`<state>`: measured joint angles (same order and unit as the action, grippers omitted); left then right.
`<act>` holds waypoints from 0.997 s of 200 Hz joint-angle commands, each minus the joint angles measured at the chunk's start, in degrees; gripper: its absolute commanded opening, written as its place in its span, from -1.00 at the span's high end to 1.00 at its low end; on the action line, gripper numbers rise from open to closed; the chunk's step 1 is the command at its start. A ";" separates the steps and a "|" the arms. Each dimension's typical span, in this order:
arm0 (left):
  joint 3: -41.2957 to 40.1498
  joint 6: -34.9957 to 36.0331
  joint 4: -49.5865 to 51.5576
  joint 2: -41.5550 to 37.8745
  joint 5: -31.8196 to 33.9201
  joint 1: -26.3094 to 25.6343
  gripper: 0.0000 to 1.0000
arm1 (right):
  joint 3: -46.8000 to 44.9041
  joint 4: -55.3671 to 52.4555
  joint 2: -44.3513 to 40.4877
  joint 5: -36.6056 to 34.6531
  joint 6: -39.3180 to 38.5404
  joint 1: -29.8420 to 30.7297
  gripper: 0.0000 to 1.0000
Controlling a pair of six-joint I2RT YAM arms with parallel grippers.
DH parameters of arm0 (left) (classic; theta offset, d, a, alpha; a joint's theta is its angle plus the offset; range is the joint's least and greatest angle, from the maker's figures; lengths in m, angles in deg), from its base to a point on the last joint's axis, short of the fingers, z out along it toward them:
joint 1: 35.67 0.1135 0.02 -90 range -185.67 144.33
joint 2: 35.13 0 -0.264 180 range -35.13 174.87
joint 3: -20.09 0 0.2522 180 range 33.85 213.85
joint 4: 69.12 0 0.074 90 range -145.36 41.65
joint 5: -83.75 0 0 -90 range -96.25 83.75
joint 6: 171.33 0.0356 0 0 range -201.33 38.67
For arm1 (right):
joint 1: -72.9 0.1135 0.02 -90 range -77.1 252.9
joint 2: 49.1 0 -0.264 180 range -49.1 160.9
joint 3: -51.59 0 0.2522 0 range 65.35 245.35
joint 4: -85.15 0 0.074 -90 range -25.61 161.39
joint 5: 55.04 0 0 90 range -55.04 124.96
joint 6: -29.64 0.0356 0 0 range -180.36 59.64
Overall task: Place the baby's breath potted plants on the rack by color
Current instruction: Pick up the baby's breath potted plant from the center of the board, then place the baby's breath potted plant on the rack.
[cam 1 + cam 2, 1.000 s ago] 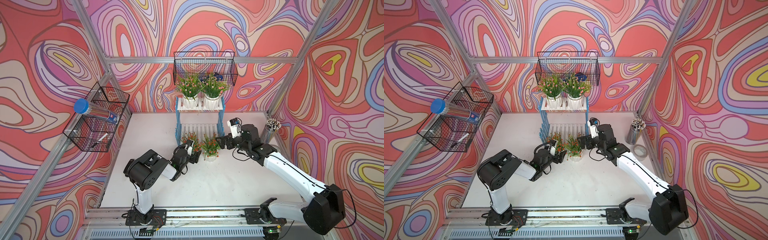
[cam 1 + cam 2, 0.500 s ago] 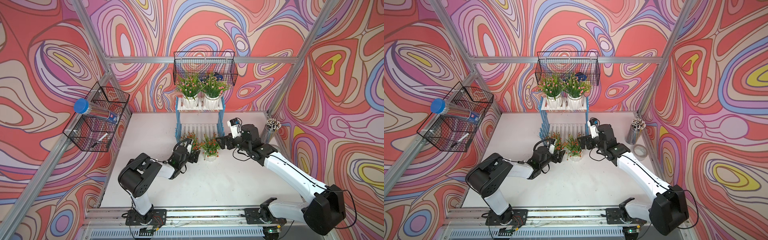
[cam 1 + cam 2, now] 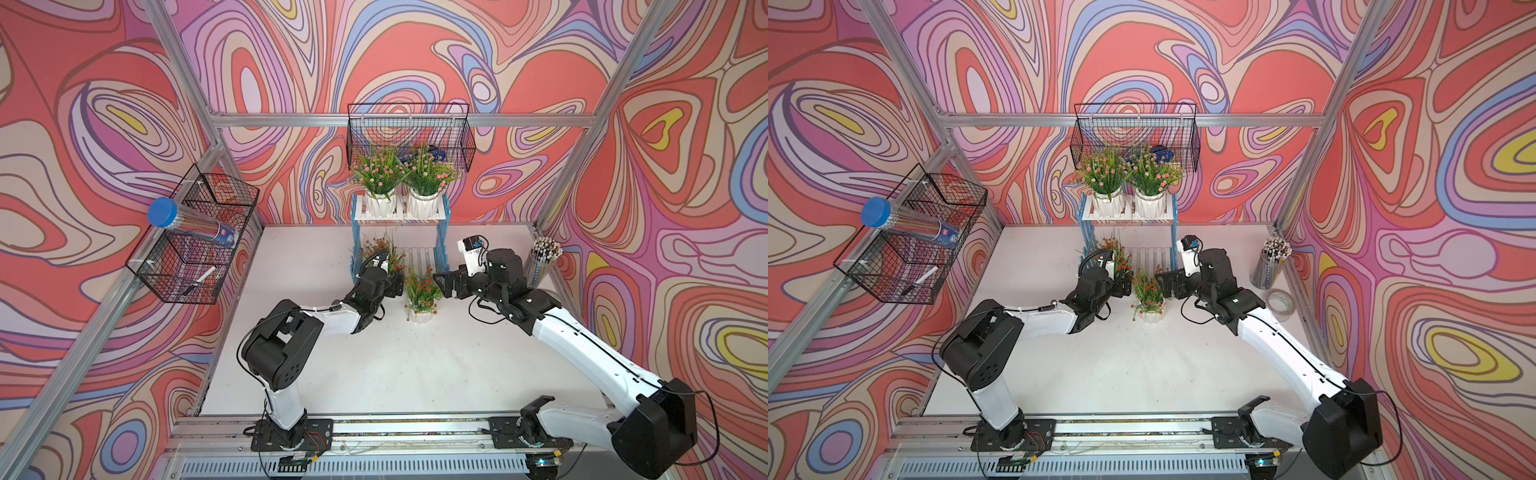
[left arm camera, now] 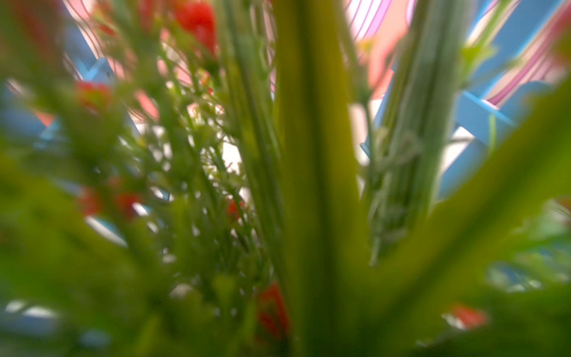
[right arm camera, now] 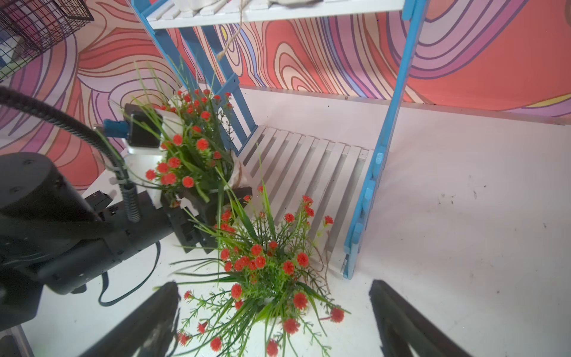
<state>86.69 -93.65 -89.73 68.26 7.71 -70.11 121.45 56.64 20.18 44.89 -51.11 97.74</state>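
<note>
the red-blossomed plant has come forward to the front edge of the lower shelf of the rack, its pot clenched in the left end effector, so the set-down looks close. the other red plant stands on the desk by the right end effector, jaws spread; both pink plants fill the top shelf.

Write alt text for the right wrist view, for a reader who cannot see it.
A small green plant with red-orange blossoms stands on the white table, framed by the two black fingers of the open right gripper. Behind it, the left gripper holds a second red-orange plant at the edge of the white slatted lower shelf of the blue-framed rack.
</note>
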 commanded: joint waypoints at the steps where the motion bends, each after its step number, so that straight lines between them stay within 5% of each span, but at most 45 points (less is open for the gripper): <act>1: 4.40 -1.21 0.86 1.98 3.64 0.42 -0.23 | -0.02 0.06 -1.16 0.43 -0.12 0.18 -0.97; 199: 17.56 -1.79 10.69 12.40 2.71 4.94 -0.26 | -3.85 -0.37 -4.14 -1.12 -1.52 0.20 -0.96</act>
<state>101.90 -96.23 -77.42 80.28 8.47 -65.39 118.76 56.40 17.47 44.76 -52.02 97.74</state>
